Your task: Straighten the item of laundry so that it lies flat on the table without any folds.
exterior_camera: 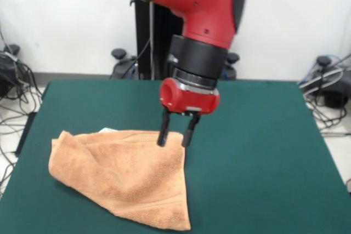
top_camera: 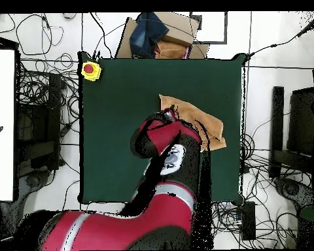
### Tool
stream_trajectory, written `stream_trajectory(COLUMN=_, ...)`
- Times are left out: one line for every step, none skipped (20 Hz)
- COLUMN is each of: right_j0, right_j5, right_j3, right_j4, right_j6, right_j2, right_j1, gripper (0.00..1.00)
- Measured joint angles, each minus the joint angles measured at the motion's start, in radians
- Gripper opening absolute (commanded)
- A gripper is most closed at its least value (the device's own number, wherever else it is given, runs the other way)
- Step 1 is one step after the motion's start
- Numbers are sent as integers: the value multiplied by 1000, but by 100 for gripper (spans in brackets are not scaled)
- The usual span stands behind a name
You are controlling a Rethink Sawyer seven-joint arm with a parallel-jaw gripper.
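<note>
The tan-orange towel (exterior_camera: 123, 176) lies on the dark green table (exterior_camera: 263, 152) at the front view's lower left, doubled over into a rough triangle with soft creases. A small whitish tag (exterior_camera: 108, 130) peeks out at its far edge. My gripper (exterior_camera: 175, 140) hangs over the towel's far right corner, its two black fingers (exterior_camera: 163, 135) parted with the tips well above the cloth. I cannot see cloth pinched between them. In the overhead view the arm (top_camera: 166, 147) covers much of the towel (top_camera: 202, 121), and the gripper is partly hidden.
A yellow box with a red button (top_camera: 90, 70) sits at one table corner in the overhead view. Cables and stands lie on the floor around the table. Cardboard and dark cloth (top_camera: 156, 33) lie beyond the table's edge.
</note>
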Motion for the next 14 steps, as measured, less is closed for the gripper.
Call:
stream_trajectory(right_j0=35, right_j5=0, right_j3=-15, right_j4=35, right_j6=6, right_j2=-33, right_j1=26, gripper=100)
stream_trajectory(right_j0=78, right_j5=0, right_j3=-34, right_j4=79, right_j6=15, right_j2=-74, right_j1=58, gripper=100)
stream_trajectory(right_j0=119, right_j5=0, right_j3=-53, right_j4=125, right_j6=23, right_j2=-115, right_j1=90, gripper=100)
stream_trajectory(right_j0=150, right_j5=0, right_j3=-67, right_j4=162, right_j6=32, right_j2=-147, right_j1=116, gripper=100)
stream_trajectory(right_j0=182, right_j5=0, right_j3=-82, right_j4=199, right_j6=42, right_j2=-179, right_j1=142, gripper=100)
stream_trajectory(right_j0=198, right_j5=0, right_j3=-90, right_j4=221, right_j6=47, right_j2=-197, right_j1=157, gripper=100)
stream_trajectory(right_j0=223, right_j5=0, right_j3=-104, right_j4=253, right_j6=56, right_j2=-224, right_j1=181, gripper=100)
stream_trajectory(right_j0=245, right_j5=0, right_j3=-117, right_j4=283, right_j6=62, right_j2=-249, right_j1=204, gripper=100)
stream_trajectory(right_j0=268, right_j5=0, right_j3=-134, right_j4=317, right_j6=68, right_j2=-280, right_j1=232, gripper=100)
stream_trajectory(right_j0=281, right_j5=0, right_j3=-146, right_j4=338, right_j6=70, right_j2=-302, right_j1=251, gripper=100)
stream_trajectory(right_j0=298, right_j5=0, right_j3=-164, right_j4=369, right_j6=73, right_j2=-334, right_j1=281, gripper=100)
stream_trajectory(right_j0=308, right_j5=0, right_j3=-175, right_j4=388, right_j6=74, right_j2=-356, right_j1=301, gripper=100)
stream_trajectory(right_j0=317, right_j5=0, right_j3=-188, right_j4=408, right_j6=74, right_j2=-382, right_j1=324, gripper=100)
stream_trajectory(right_j0=323, right_j5=0, right_j3=-196, right_j4=422, right_j6=74, right_j2=-402, right_j1=342, gripper=100)
